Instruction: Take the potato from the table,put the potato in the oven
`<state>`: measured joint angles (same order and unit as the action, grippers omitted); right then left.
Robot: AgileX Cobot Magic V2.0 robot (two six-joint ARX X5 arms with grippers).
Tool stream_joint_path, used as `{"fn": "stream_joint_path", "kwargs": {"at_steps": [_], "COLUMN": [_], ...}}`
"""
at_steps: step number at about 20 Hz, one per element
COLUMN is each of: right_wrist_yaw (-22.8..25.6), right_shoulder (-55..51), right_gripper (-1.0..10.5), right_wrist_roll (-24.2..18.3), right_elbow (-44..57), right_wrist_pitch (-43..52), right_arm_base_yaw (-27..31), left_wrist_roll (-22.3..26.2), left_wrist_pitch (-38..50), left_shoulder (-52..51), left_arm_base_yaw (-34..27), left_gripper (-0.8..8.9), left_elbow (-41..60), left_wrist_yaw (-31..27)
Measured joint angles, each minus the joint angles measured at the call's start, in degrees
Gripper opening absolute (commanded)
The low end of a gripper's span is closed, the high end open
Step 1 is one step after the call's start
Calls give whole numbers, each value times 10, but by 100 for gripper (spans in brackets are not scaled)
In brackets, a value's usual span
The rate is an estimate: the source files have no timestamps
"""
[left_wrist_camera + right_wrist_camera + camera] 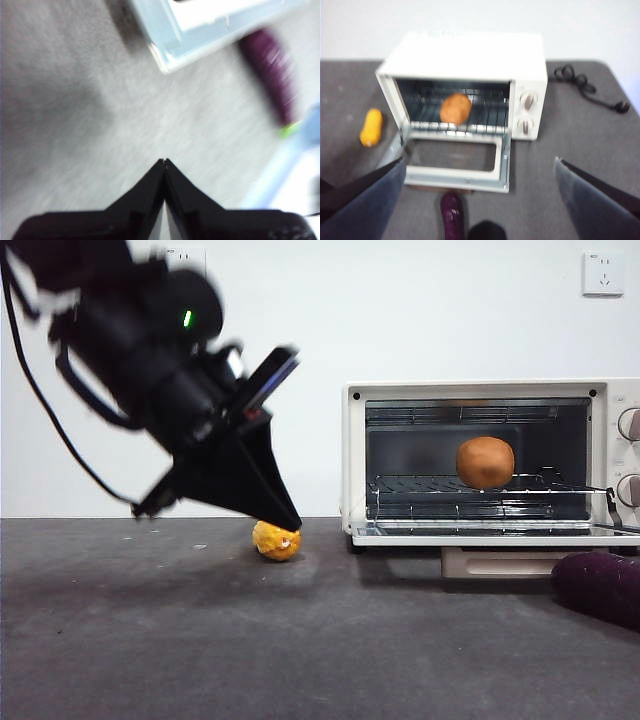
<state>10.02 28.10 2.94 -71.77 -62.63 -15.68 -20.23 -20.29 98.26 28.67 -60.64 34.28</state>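
Observation:
The orange-brown potato (485,462) lies on the wire rack inside the cream-white oven (480,390), whose door (500,537) hangs open and flat. The right wrist view shows the same potato (455,108) in the oven (465,55) from above. My left gripper (288,522) is shut and holds nothing; its tip hovers low over the grey table (200,640), in front of the yellow lump and left of the oven. In its own view the left gripper (164,161) points at bare table. My right gripper (480,160) is open and empty, high in front of the oven.
A bumpy yellow lump (277,541) sits left of the oven, behind the left gripper's tip. A dark purple vegetable (600,585) lies in front of the open door at the right. The oven's black cord (585,87) trails over the table to the right of it.

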Motion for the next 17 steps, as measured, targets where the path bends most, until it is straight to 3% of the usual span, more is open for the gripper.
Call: {"fn": "stream_joint_path", "kwargs": {"at_steps": [1, 4, 8, 13, 17], "right_wrist_yaw": [0, 0, 0, 0, -23], "right_shoulder": [-2, 1, 0, 0, 0], "right_gripper": [499, 434, 24, -8, -8], "right_wrist_roll": [0, 0, 0, 0, 0], "right_elbow": [-27, -94, -186, -243, -258], "right_wrist_pitch": [-9, -19, -35, -40, -46], "right_arm_base_yaw": [0, 0, 0, 0, 0], "left_wrist_roll": [-29, -91, -172, -252, -289], "left_wrist_pitch": [16, 28, 83, 130, 147], "left_shoulder": [21, 44, 69, 76, 94], "left_arm_base_yaw": [-17, -35, -38, -16, 4], "left_gripper": [-9, -8, -8, -8, -8], "left_elbow": [0, 0, 0, 0, 0], "left_wrist_yaw": [36, 43, 43, 8, 2]}}
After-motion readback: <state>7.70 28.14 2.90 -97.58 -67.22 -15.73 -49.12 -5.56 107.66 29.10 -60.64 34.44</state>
